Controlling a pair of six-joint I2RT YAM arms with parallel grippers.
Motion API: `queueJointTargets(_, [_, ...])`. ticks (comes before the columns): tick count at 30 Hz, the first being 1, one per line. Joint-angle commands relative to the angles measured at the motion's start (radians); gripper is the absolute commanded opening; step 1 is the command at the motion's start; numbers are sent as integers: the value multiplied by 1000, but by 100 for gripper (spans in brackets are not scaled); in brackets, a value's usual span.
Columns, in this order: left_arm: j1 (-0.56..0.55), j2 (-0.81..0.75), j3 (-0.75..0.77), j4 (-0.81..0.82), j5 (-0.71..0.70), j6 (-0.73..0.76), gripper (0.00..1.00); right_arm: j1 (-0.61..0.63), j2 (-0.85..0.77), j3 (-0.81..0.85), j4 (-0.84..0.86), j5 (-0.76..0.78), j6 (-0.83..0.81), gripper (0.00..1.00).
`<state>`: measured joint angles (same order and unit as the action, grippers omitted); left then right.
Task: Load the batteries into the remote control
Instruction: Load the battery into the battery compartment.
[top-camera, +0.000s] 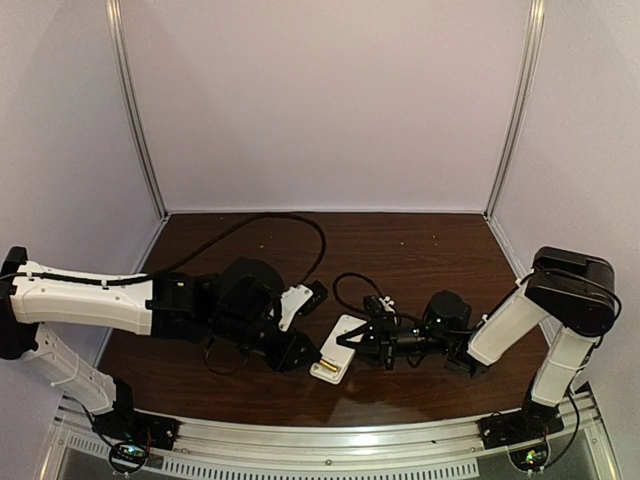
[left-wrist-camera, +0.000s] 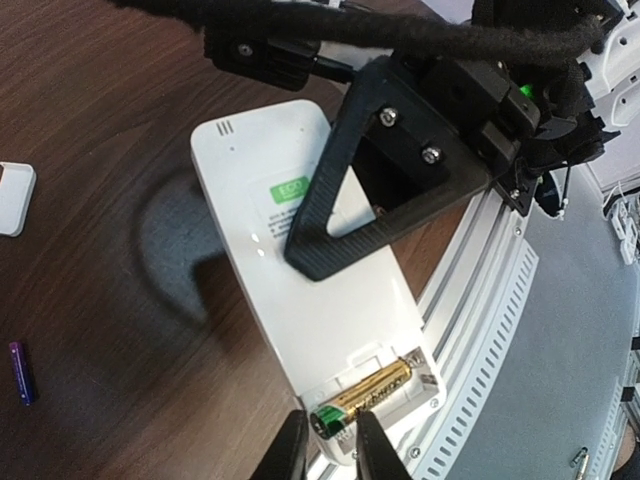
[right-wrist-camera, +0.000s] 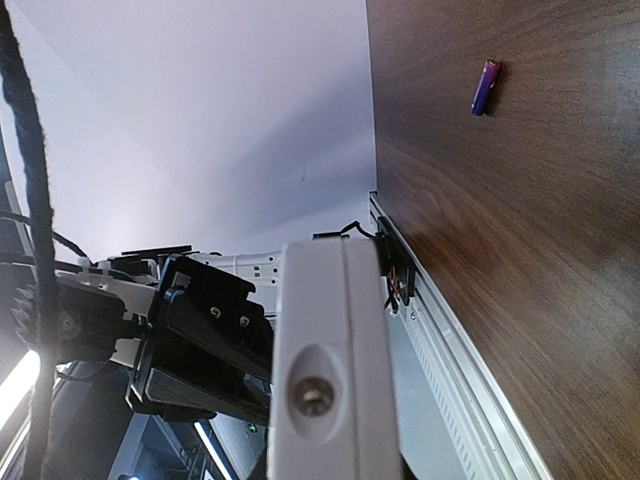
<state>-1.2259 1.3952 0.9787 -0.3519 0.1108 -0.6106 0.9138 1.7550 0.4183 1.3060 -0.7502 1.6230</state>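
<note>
Dark wood table (top-camera: 420, 250) under the remote control (top-camera: 343, 338) — pale walls (top-camera: 330, 100).

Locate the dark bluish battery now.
The dark bluish battery lies on the tabletop at the left wrist view's lower left edge, clear of the remote control and below a small white piece; the right wrist view shows it alone, upper right.
</note>
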Motion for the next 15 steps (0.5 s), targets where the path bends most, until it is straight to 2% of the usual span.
queueJointTargets(1, [-12, 13, 35, -12, -15, 16, 18, -5, 13, -9, 201, 19, 0, 0])
queueJointTargets(15, [-22, 69, 48, -10, 37, 23, 10, -7, 12, -4, 226, 15, 7, 0])
